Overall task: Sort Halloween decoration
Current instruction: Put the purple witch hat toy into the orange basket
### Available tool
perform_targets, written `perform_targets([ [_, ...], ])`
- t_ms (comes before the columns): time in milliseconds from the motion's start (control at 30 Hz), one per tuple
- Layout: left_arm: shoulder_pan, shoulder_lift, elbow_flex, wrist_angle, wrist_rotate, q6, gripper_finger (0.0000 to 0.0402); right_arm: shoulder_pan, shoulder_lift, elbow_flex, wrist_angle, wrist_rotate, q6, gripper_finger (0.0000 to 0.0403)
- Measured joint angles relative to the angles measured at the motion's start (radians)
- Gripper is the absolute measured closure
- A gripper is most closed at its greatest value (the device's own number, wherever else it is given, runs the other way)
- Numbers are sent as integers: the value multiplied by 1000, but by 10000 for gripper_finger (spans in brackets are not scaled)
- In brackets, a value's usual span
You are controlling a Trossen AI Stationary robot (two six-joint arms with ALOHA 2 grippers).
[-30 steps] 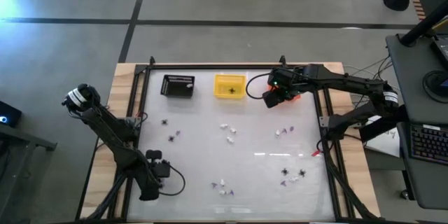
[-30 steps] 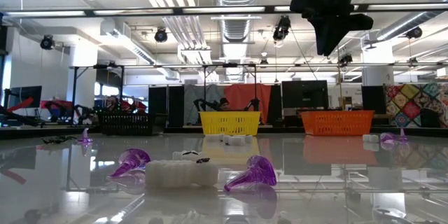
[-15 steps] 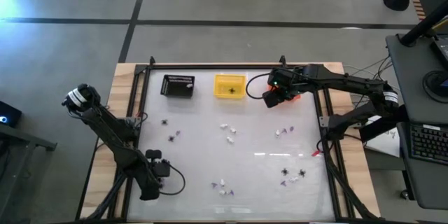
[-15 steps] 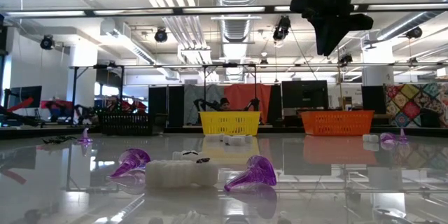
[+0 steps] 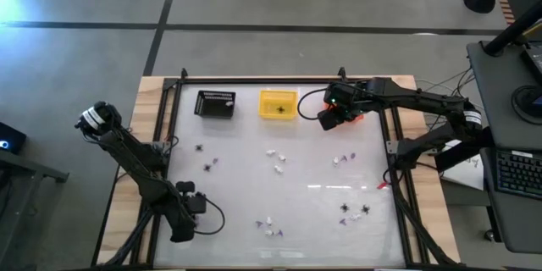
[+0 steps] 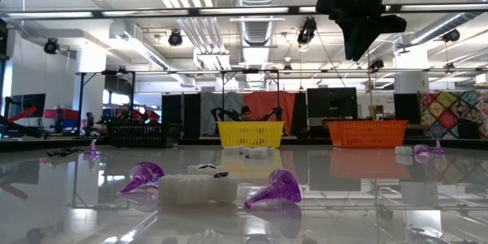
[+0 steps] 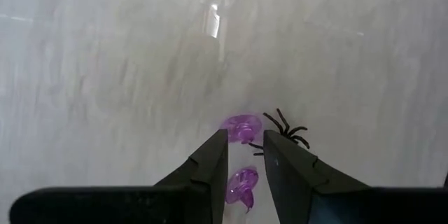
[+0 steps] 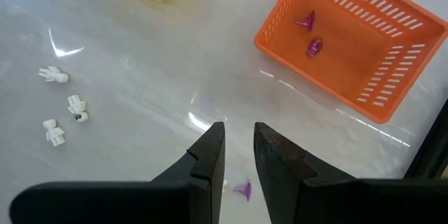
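A sorting job is seen part done on a glossy white table [image 5: 296, 212], with three small baskets set in a row along the far edge: a black basket [image 5: 215, 103], a yellow basket [image 5: 278, 105] and an orange basket [image 8: 350, 38]. The right gripper [image 8: 238, 150] is held high, just beside the orange basket, in which two purple bits [image 8: 309, 35] already lie; its fingers are set a narrow gap apart and nothing is gripped between them. A loose purple bit [image 8: 242, 192] is seen on the table beneath those fingers, and three white bits [image 8: 61, 101] lie further off. The left gripper [image 7: 245, 161] is kept low near the front left of the table, its fingers also narrowly parted and empty, with a purple pair [image 7: 241, 154] and a black spider [image 7: 285, 130] just ahead of them. More white, black and purple trinkets remain scattered in small clusters across the table, well apart from the baskets.

Which bit is to be picked next is hard to judge from the present poses. For a clean pick, the fingers would best be opened wider before descent, centred over the single bit, and lowered until they almost touch the slick surface, so the piece is pinched rather than flicked away.
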Motion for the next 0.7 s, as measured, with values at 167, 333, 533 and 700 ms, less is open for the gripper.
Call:
perform_targets([
  [167, 1, 0, 0, 2, 0, 0, 346, 0, 0, 0, 0, 0, 0, 332],
  [333, 1, 0, 0, 4, -2, 3, 394, 0, 0, 0, 0, 0, 0, 332],
  [533, 1, 0, 0, 7, -4, 8, 398, 0, 0, 0, 0, 0, 4, 332],
  [700, 1, 0, 0, 7, -5, 8, 401, 0, 0, 0, 0, 0, 10, 332],
])
